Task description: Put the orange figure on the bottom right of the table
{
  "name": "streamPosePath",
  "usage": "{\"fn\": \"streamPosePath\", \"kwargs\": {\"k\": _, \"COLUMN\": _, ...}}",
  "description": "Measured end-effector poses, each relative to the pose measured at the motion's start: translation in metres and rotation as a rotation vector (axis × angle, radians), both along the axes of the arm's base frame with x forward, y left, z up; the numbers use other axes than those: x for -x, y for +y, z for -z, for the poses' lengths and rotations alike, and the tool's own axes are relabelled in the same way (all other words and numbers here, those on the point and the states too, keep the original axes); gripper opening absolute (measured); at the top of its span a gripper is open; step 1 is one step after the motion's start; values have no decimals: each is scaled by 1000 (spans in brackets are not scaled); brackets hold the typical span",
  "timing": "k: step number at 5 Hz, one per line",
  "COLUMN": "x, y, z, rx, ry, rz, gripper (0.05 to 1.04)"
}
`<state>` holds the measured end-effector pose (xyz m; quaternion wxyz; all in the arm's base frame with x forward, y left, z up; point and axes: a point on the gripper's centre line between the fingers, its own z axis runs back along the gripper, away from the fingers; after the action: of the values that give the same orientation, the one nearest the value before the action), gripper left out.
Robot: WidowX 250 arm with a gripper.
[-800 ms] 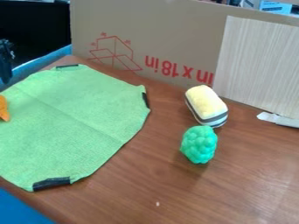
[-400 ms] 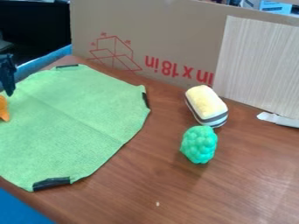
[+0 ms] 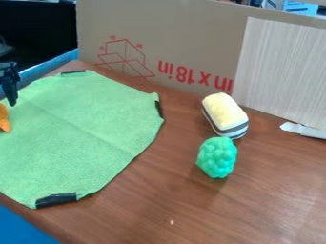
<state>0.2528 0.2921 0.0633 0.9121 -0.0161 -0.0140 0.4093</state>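
Observation:
At the left edge of the view, the black gripper (image 3: 11, 90) hangs over the green cloth's upper left part. Just below it and slightly left lies the orange figure (image 3: 5, 119), cut off by the view's edge, on the cloth. Whether the two touch cannot be made out. The wooden table (image 3: 255, 205) extends to the bottom right.
The green cloth (image 3: 89, 124) covers the table's left side, with black tape at its corners. Right of centre lie a yellow-and-white striped block (image 3: 225, 114) and, just below it, a green bumpy toy (image 3: 217, 157). A cardboard panel (image 3: 185, 38) stands along the back.
The gripper has come down along the left edge and slightly right, closer to the orange figure. The cloth, block and green toy have stayed put.

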Motion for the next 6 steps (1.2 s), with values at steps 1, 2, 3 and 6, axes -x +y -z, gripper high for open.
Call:
{"fn": "streamPosePath", "kwargs": {"k": 1, "x": -3, "y": 3, "z": 8, "rx": 1, "ry": 16, "rz": -8, "gripper": 1001}}
{"fn": "streamPosePath", "kwargs": {"k": 2, "x": -5, "y": 5, "z": 11, "rx": -12, "ry": 25, "rz": -21, "gripper": 953}}
{"fn": "streamPosePath", "kwargs": {"k": 3, "x": -6, "y": 3, "z": 20, "rx": -1, "ry": 44, "rz": -29, "gripper": 677}}
{"fn": "streamPosePath", "kwargs": {"k": 6, "x": -1, "y": -15, "z": -4, "rx": 47, "ry": 14, "rz": 6, "gripper": 368}}
